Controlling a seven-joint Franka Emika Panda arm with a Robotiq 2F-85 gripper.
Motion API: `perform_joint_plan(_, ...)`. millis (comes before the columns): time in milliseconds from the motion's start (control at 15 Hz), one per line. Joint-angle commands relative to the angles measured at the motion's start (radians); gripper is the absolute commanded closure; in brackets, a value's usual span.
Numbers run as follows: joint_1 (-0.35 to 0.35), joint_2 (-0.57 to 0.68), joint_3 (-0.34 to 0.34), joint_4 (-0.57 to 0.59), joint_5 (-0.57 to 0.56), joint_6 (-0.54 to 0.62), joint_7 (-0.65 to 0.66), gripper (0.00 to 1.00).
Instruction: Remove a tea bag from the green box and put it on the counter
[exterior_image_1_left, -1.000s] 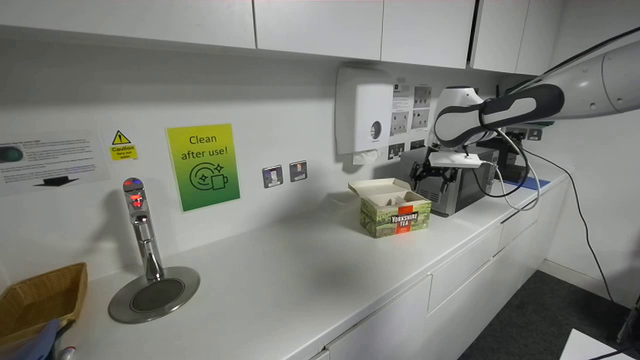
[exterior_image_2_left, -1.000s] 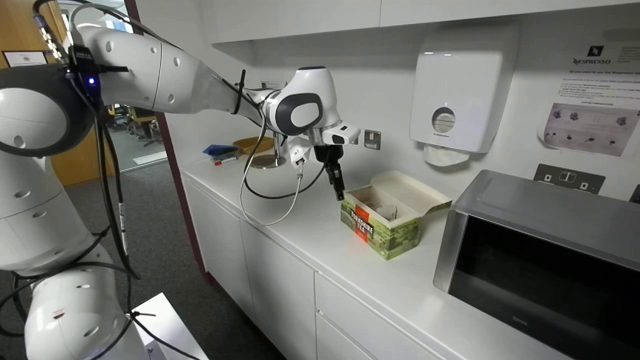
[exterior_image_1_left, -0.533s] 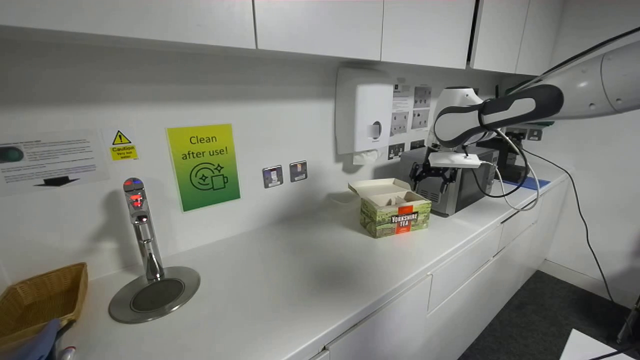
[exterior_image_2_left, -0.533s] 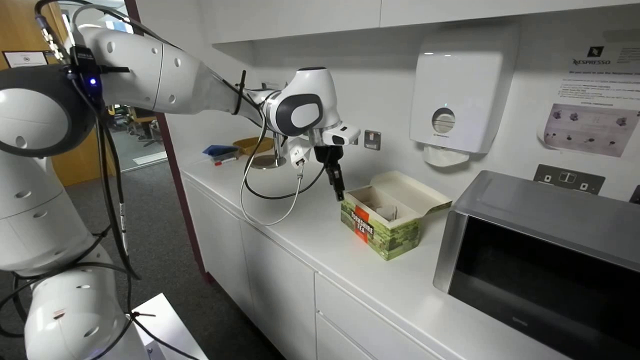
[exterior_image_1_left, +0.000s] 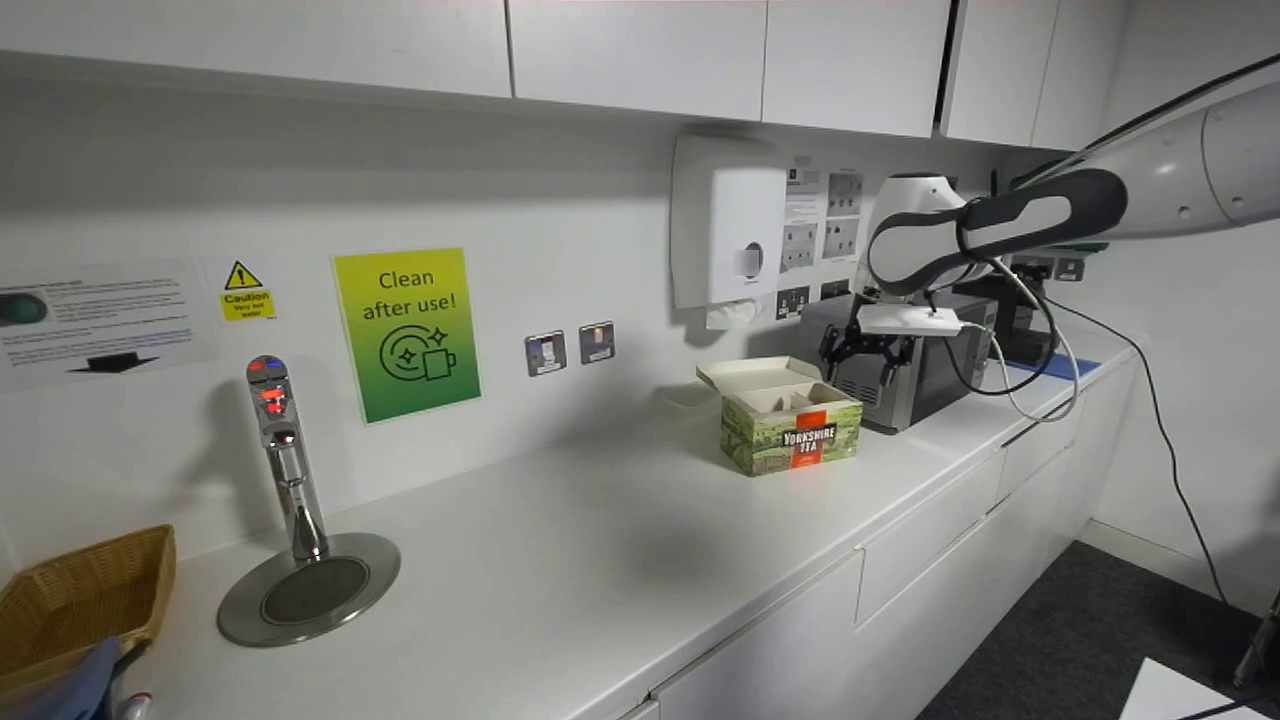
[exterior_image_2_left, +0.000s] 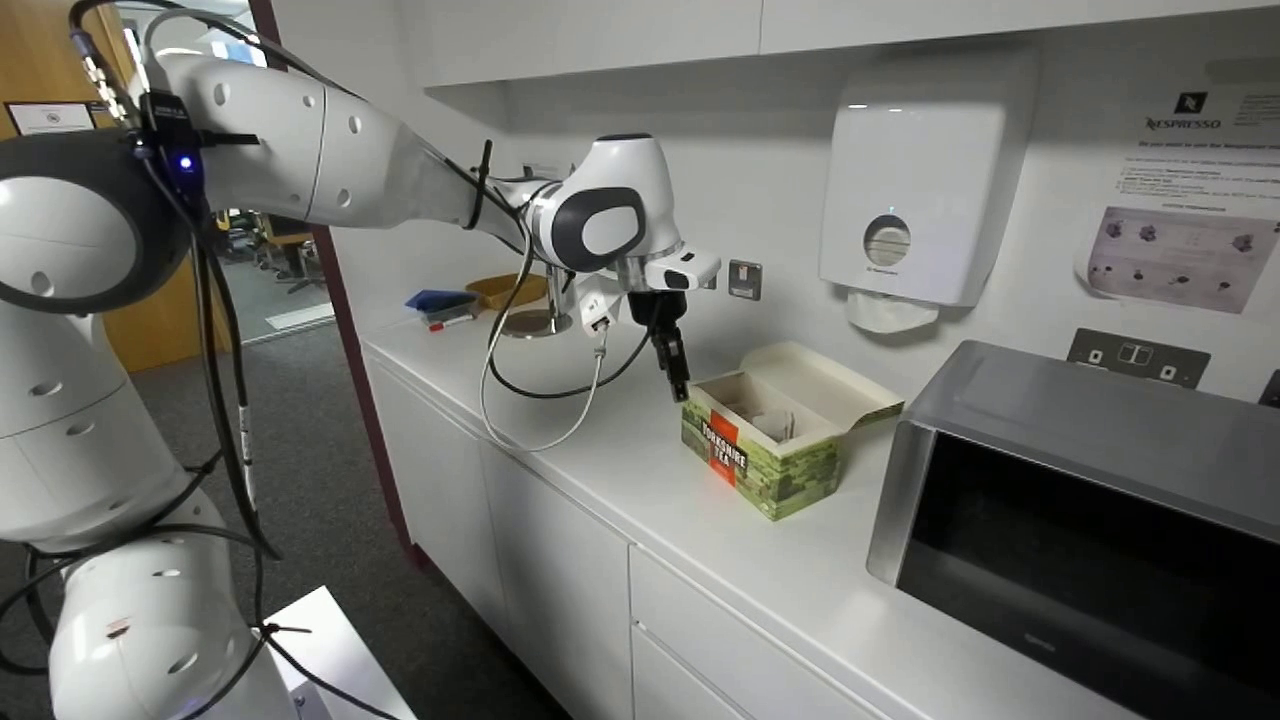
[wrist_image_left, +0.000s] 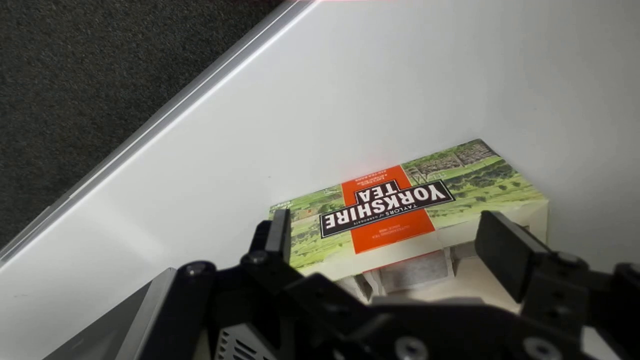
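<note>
The white counter (exterior_image_1_left: 560, 540) carries the green box (exterior_image_1_left: 785, 440) and a microwave (exterior_image_2_left: 1080, 540); also a basket (exterior_image_1_left: 155, 580) and tap (exterior_image_1_left: 295, 480).

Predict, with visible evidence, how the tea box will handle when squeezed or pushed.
The tea box is probably light, being apparently thin card. Squeezed, its walls might bow, since the lid stands open. Pushed, it may slide, sitting flat on the smooth counter.

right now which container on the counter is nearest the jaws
The green box printed Yorkshire Tea, close to the open jaws. The wicker basket and blue container are much farther off, near the tap.
</note>
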Motion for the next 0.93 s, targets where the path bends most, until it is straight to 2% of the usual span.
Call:
perform_joint_plan(0, 0.018, 0.004, -0.019, 0.006, 0.004, -0.009, -0.001, 0.00)
perform_joint_plan(467, 0.016, 0.041, -0.031, 0.033, 0.018, -0.034, -0.024, 0.00)
perform_joint_plan(867, 0.011, 0.147, -0.056, 0.192, -0.021, -0.102, -0.029, 0.00)
